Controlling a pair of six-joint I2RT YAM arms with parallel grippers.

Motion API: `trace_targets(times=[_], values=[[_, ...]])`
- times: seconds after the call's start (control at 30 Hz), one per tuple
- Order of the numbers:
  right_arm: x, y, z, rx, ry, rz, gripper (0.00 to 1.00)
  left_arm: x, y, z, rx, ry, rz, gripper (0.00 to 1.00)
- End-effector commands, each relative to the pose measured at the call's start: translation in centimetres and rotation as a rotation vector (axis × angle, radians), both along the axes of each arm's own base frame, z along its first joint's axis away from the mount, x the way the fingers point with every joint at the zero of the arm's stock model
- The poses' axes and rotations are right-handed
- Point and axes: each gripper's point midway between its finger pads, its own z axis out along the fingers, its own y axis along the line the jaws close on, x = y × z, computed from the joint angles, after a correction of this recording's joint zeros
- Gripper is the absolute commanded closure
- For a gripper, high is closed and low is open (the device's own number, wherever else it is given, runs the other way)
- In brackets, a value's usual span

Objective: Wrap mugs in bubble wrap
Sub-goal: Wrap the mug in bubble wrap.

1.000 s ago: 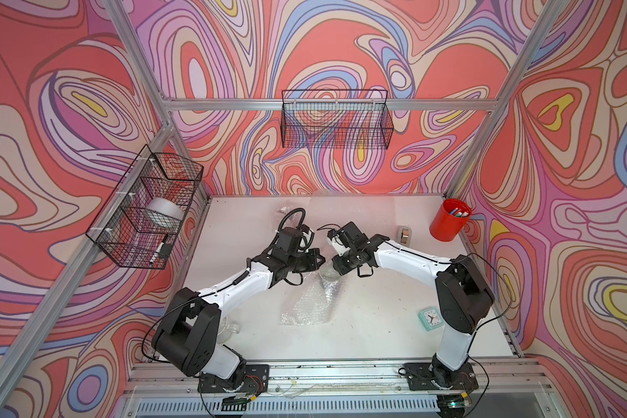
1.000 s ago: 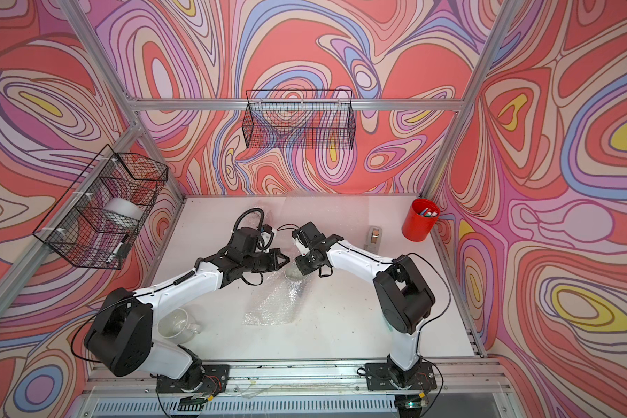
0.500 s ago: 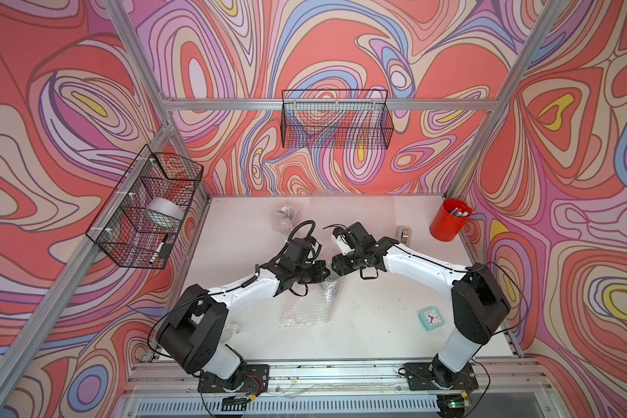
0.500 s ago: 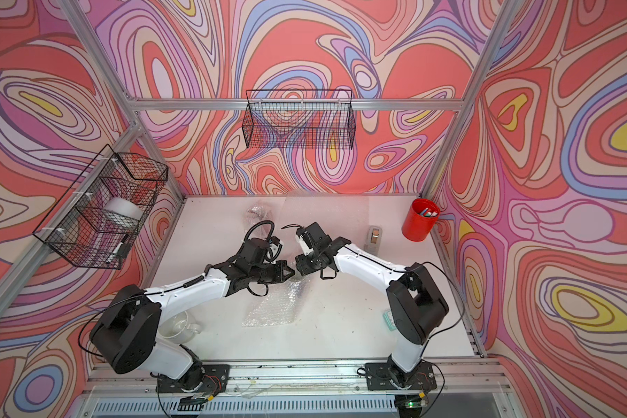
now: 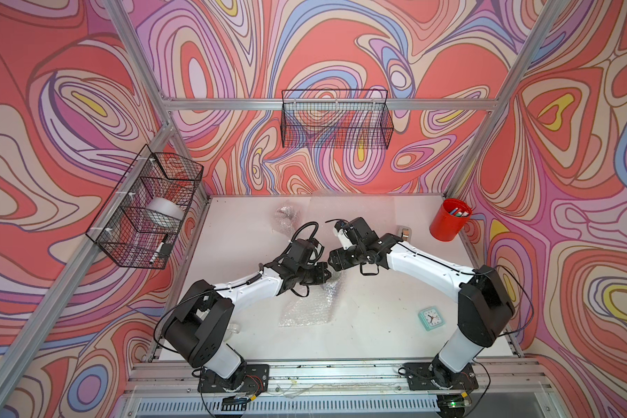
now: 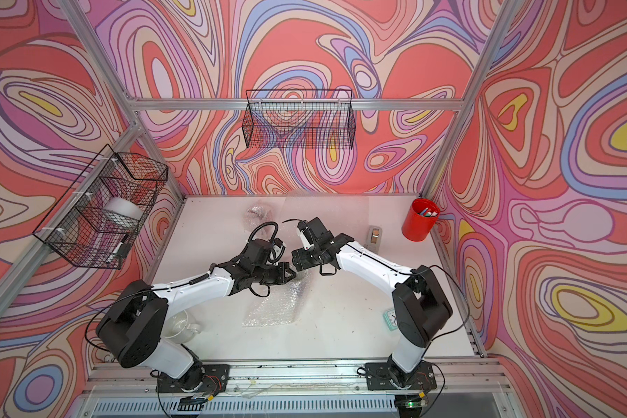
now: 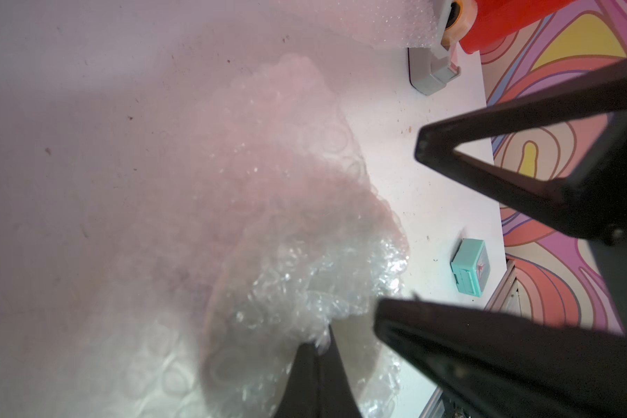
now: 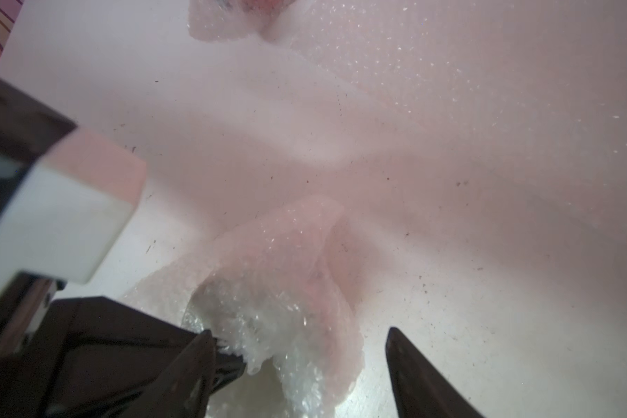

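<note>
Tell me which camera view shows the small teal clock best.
A top view: there the teal clock lies unobstructed, dial facing up. Elsewhere, in a top view, the right arm hides part of it. The left wrist view shows it small and side-on. The right wrist view does not show it.

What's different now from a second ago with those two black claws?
The right gripper has opened, apparently releasing the clear bubble wrap sheet. The left gripper, still shut on the sheet's edge, moved toward the front of the table. The red pen cup and teal clock stayed put.
</note>
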Motion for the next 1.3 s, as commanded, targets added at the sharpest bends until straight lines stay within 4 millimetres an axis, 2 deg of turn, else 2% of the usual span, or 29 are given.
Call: trace_targets(times=[0.0,0.13,0.17,0.27,0.47,0.63,0.7,0.73,0.83,0.9,0.93,1.03,1.27], values=[[0.4,-0.4,-2.1,-0.054,0.048,-0.033,0.24,-0.9,-0.1,-0.7,0.028,0.029,-0.031,1.00],[-0.2,-1.6,-5.2,-0.146,0.115,-0.053,0.26,-1.2,-0.6,0.0,0.001,0.012,-0.064,1.00],[-0.4,-1.9,-5.8,-0.160,0.127,-0.055,0.27,-1.3,-0.7,0.4,-0.013,-0.001,-0.074,0.97],[-1.1,-2.3,-6.7,-0.173,0.152,-0.056,0.29,-1.7,-0.7,1.7,-0.051,-0.040,-0.090,0.93],[-1.4,-2.6,-8.8,-0.206,0.192,-0.061,0.30,-2.4,-0.6,4.2,-0.103,-0.117,-0.121,0.90],[-1.1,-2.6,-10.1,-0.231,0.205,-0.071,0.32,-2.3,0.5,6.7,-0.091,-0.202,-0.104,0.87],[-1.1,-2.8,-10.4,-0.240,0.210,-0.074,0.33,-1.6,1.7,7.0,-0.049,-0.220,-0.048,0.85],[-1.1,-2.7,-10.5,-0.238,0.210,-0.073,0.33,-1.2,2.5,6.8,-0.012,-0.221,-0.016,0.83],[-1.1,-2.6,-10.3,-0.229,0.206,-0.071,0.33,0.3,5.3,5.0,0.161,-0.189,0.105,0.60],[-1.0,-2.5,-10.0,-0.223,0.202,-0.070,0.33,1.1,6.3,3.5,0.247,-0.144,0.142,0.44],[-1.0,-2.4,-9.9,-0.217,0.200,-0.069,0.33,1.4,6.3,3.0,0.269,-0.127,0.145,0.41],[-0.9,-2.1,-9.3,-0.200,0.190,-0.065,0.33,2.2,5.9,1.5,0.303,-0.087,0.148,0.34],[-0.8,-1.5,-7.3,-0.143,0.162,-0.064,0.33,2.9,5.6,-2.0,0.346,-0.012,0.161,0.34]])
